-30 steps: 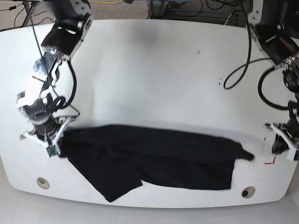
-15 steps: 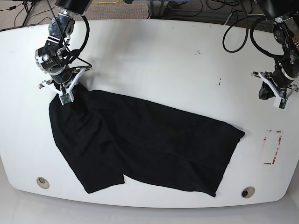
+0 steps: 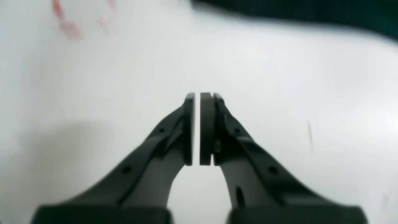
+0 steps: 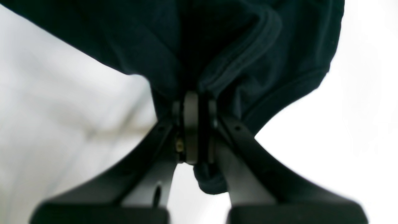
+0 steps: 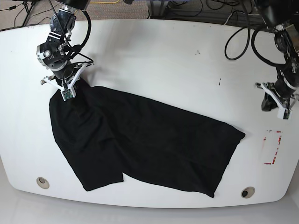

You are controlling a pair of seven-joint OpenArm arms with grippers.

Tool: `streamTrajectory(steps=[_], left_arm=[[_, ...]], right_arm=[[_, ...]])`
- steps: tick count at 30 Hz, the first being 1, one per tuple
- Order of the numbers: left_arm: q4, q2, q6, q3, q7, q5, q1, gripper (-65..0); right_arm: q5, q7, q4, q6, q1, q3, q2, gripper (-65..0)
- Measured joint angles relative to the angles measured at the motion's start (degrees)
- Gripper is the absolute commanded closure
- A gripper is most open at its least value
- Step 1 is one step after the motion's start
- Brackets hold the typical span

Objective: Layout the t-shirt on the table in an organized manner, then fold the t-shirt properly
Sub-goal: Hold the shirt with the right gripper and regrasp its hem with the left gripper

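Observation:
The black t-shirt (image 5: 140, 140) lies spread on the white table (image 5: 163, 56), slanting from the far left to the near right. At the shirt's far-left corner, my right gripper (image 5: 69, 88) is shut on the cloth. The right wrist view shows a bunched fold of the t-shirt (image 4: 130, 40) pinched in the right gripper (image 4: 199, 96), with a bit hanging below the pads. My left gripper (image 5: 268, 102) hovers at the table's right side, apart from the shirt. Up close, the left gripper (image 3: 197, 96) is shut with nothing in it, and the t-shirt (image 3: 311, 12) edge is far ahead.
A red tape rectangle (image 5: 272, 147) marks the table at the right, near the left gripper; it is blurred in the left wrist view (image 3: 68, 28). Two round metal grommets (image 5: 43, 182) (image 5: 248, 192) sit near the front edge. Cables lie beyond the far edge.
My right gripper has dragged the shirt's corner from the near left to the far left, spreading the cloth. The left arm came down toward the far side, then came slightly nearer.

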Motion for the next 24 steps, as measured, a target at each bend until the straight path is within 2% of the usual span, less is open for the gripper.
streamTrajectory(steps=[2,5,8,10,12,16,19,24], left_arm=[[-2.45,-0.28,0.24,1.11,-1.27,-0.59,-3.5,-14.2],[-7.45,-0.55,2.36,3.13,-1.11,-0.63,-8.35,-27.4],[-12.39,0.15,7.19,3.76,-0.57,-0.35,-12.61,-40.8],[-15.98,0.17,10.67,3.85,-0.68,-0.24,-15.19,-44.7],[-19.34,-0.13,13.25,3.65,-0.76,-0.09,-17.51,-44.4],[-25.35,-0.81,13.57,4.15,-0.9,0.02,-21.64,-42.8],[-29.62,-1.14,13.6,7.26,-2.21,0.31,-24.24,-42.9],[-36.96,-0.42,13.11,14.03,-9.22,-0.66,-27.34,-42.8]], right_arm=[[-0.02,0.0,0.0,-0.02,0.22,0.0,0.0,0.0],[-0.02,0.04,0.0,-0.04,0.35,0.02,0.09,0.0],[-0.07,-0.13,0.0,-0.02,0.63,0.04,0.11,0.0],[0.0,-0.02,0.0,-0.02,0.83,0.02,0.02,0.0],[-0.02,-0.02,-0.02,-0.02,1.14,0.0,0.0,0.0],[-0.04,0.0,-0.02,-0.04,1.4,0.04,-0.17,0.0],[-0.04,0.02,-0.02,-0.22,1.44,0.04,-1.01,0.0],[0.0,0.02,0.0,-0.07,1.42,-0.09,-1.6,0.0]])
